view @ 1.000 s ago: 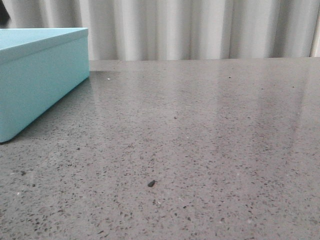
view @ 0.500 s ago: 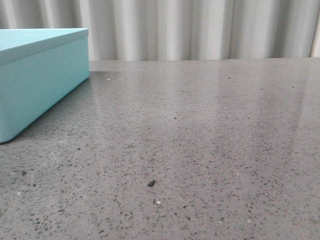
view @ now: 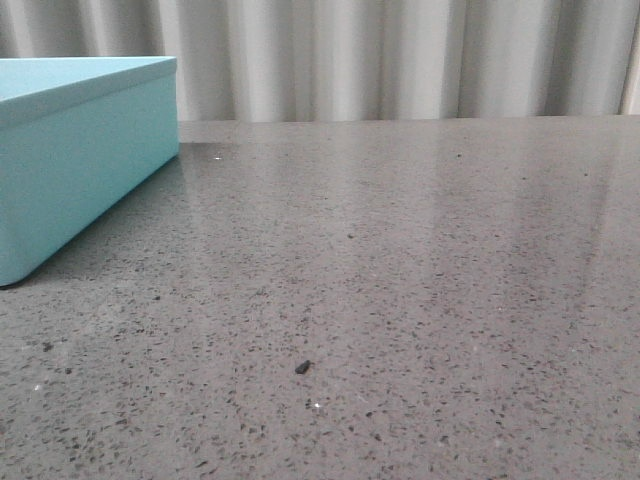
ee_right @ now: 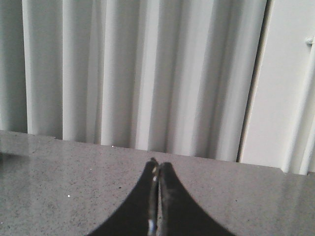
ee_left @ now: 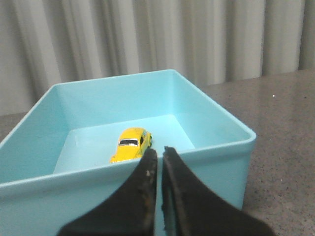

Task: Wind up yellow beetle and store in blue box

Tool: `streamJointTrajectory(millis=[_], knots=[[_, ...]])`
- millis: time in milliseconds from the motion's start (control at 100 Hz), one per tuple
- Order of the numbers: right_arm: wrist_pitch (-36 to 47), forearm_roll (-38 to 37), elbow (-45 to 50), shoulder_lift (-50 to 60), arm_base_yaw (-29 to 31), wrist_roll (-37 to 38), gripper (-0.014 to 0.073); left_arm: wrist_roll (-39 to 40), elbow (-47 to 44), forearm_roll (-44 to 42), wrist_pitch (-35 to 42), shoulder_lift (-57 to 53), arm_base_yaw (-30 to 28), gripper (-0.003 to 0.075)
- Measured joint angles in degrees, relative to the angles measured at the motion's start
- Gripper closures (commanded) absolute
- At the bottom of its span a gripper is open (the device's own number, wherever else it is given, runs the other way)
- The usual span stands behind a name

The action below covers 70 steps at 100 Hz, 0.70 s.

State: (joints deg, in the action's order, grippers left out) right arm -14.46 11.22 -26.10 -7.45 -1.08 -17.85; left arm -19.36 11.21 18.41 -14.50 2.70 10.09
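Beetle (ee_left: 131, 144): lying on the floor of the open box (ee_left: 216, 147), wheels down, beyond and just past the near wall from the left gripper (ee_left: 157, 156), its long axis running roughly toward that gripper and slightly askew. Left gripper: hovering outside the near wall, clearly the nearer arm, its black fingers (ee_left: 142, 187) nearly pressed together with only a thin slit between, holding nothing. Right gripper (ee_right: 156, 169): hanging over the bare table (view: 400, 280), well apart from the box, tips touching, empty; storing appears done, no lid in view.
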Motion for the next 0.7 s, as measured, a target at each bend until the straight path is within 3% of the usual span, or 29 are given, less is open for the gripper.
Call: streamJointTrajectory(millis=[340,700], knots=[[1.0,0.1,0.0,-0.1,0.0,0.0,0.0648,0.0,-0.1,7.7,-0.9,2.6,0.0,0.0741],[1.0,0.1,0.0,-0.1,0.0,0.0,0.0648,0.0,-0.3,8.9,-0.9,2.6,0.0,0.0741]])
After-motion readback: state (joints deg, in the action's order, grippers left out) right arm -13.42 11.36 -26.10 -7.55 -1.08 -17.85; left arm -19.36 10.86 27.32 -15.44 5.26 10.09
